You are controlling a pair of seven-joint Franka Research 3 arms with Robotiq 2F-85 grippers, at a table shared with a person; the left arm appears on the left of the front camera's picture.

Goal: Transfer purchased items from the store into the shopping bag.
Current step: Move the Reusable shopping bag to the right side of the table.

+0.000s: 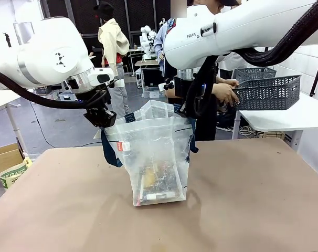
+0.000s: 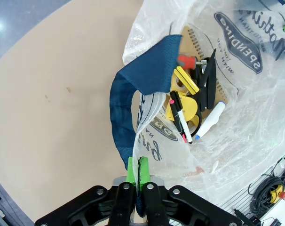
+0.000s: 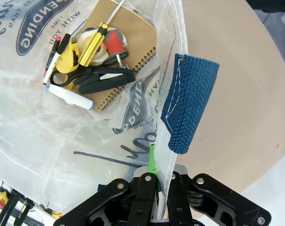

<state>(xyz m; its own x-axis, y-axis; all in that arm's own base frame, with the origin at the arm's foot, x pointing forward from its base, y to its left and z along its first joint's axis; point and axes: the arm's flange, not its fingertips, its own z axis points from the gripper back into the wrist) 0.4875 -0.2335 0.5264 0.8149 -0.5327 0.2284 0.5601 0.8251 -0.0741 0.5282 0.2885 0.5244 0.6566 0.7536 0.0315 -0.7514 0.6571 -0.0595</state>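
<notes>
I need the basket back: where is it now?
Front view, upper right: the person's hand holds the grey basket at the white side table.

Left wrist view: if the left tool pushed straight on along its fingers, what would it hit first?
Likely the shopping bag film it pinches, then its blue strap; depth is unclear.
</notes>
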